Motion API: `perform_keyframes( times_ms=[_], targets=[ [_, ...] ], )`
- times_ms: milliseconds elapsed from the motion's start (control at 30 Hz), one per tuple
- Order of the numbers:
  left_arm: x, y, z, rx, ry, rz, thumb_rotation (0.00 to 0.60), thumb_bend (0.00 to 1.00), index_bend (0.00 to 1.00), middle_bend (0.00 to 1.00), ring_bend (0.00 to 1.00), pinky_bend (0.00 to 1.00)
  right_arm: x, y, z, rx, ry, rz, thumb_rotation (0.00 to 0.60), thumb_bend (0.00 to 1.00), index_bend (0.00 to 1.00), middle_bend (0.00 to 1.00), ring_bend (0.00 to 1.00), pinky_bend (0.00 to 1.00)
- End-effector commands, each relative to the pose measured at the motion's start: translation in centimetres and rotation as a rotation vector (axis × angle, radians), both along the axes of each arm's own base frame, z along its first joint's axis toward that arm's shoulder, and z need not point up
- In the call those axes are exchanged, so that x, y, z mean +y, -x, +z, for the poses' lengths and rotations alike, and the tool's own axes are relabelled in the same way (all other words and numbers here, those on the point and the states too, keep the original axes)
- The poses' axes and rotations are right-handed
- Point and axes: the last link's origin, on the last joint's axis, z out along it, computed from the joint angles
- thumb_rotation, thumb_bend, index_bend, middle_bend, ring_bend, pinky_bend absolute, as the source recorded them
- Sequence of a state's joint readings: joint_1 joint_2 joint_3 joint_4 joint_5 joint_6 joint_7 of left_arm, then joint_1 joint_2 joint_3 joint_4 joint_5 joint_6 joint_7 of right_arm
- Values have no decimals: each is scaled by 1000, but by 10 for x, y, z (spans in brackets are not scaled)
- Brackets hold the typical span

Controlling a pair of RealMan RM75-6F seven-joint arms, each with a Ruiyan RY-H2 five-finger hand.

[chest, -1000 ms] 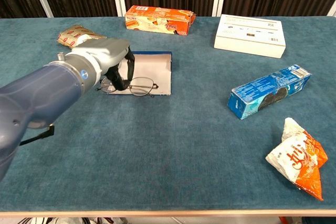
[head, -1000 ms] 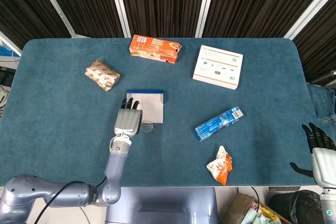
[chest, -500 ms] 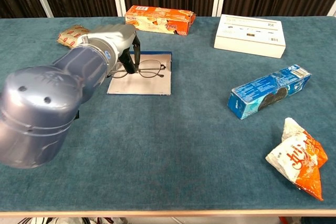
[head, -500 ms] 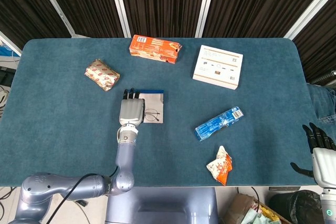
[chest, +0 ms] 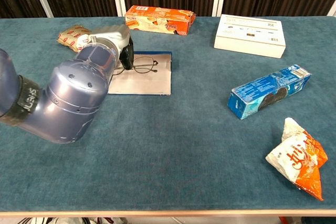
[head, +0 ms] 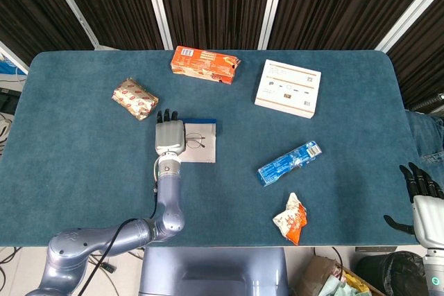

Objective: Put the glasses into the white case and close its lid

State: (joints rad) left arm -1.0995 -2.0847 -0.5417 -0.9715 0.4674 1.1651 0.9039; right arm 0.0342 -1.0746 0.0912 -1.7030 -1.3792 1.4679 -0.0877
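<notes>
Blue table [head: 83, 171]; left hand [head: 168, 136] fingers [chest: 128, 56] around glasses [chest: 140, 66].

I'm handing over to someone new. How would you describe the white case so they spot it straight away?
On the blue cloth-covered table, look left of centre, right beside the robot's left hand. The flat white rectangular case lies open there, blue-edged along its far side, with thin wire-framed glasses over it. Every other item is printed packaging.

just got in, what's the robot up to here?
The left robot hand holds the glasses over the open white case on the table. They are not yet laid down inside, and the lid is open. The right robot hand waits open at the table's right edge.
</notes>
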Motion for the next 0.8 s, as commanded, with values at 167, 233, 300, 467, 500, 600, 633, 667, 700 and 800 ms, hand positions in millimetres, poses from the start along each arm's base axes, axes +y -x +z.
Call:
perform_keyframes(
  times_ms=[167, 233, 300, 467, 500, 600, 633, 667, 700, 800],
  targets=[
    [2, -5, -13, -7, 16, -29, 600, 464, 577, 157, 0, 0, -1, 1, 1, -2, 2, -6, 600, 176, 46, 7, 82, 161],
    [2, -6, -13, -5, 13, -34, 600, 464, 577, 157, 0, 0, -1, 1, 0, -1, 1, -6, 600, 177, 46, 7, 81, 161],
    [2, -7, -14, 0, 6, -35, 600, 464, 577, 157, 0, 0, -1, 1, 0, -2, 1, -6, 600, 177, 46, 7, 81, 161],
    [4, -7, -17, -4, 2, -23, 600, 464, 577, 157, 0, 0, -1, 1, 1, -4, 1, -7, 600, 176, 46, 7, 81, 161],
    [4, -8, -18, -5, 0, -22, 600, 464, 577, 157, 0, 0, -1, 1, 1, -4, 2, -8, 600, 177, 46, 7, 81, 161],
    [5, -9, -19, -8, -6, -21, 600, 464, 577, 157, 0, 0, 0, 1, 1, -6, 1, -10, 600, 177, 46, 7, 81, 161],
    [6, -9, -20, -7, -11, -22, 600, 464, 576, 157, 0, 0, 0, 1, 1, -6, 1, -10, 600, 177, 46, 7, 81, 161],
    [6, -9, -20, -2, -13, -24, 600, 464, 576, 157, 0, 0, 0, 1, 1, -5, 1, -10, 600, 177, 46, 7, 81, 161],
    [7, -9, -21, 2, -15, -25, 600, 464, 576, 157, 0, 0, 0, 1, 1, -5, 1, -10, 600, 177, 46, 7, 82, 161],
    [7, -8, -23, -4, -13, -18, 600, 464, 576, 156, 0, 0, 0, 1, 1, -5, 1, -11, 600, 178, 46, 7, 81, 161]
  ],
)
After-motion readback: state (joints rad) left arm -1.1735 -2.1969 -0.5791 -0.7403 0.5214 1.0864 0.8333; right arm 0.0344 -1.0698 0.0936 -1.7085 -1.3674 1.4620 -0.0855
